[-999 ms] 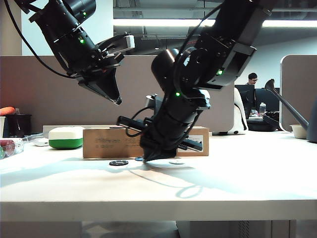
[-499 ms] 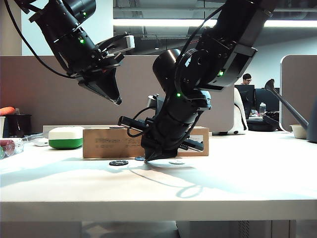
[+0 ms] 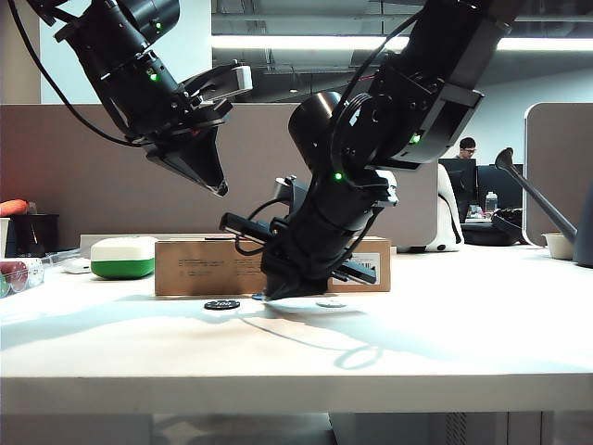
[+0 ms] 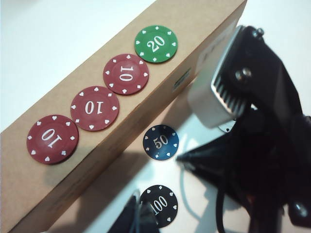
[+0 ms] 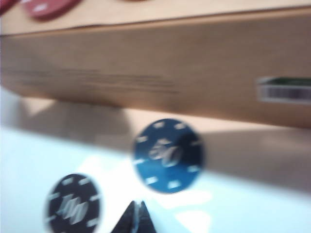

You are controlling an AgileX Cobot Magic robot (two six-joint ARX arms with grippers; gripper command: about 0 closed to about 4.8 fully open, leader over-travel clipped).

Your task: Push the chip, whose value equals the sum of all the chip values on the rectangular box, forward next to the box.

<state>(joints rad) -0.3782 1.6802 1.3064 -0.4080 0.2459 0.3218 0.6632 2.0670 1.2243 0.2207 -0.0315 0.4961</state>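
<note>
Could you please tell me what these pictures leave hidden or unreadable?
- Exterior view: the right gripper hides most of the small blue poker chip.
- Exterior view: the white chip is edge-on, its value unreadable.
- Right wrist view: blur smears the brown cardboard box print.

Open-plan office. Behind the right gripper and the white table: grey partition panels, ceiling strip lighting, and a seated worker at dark monitors.
</note>
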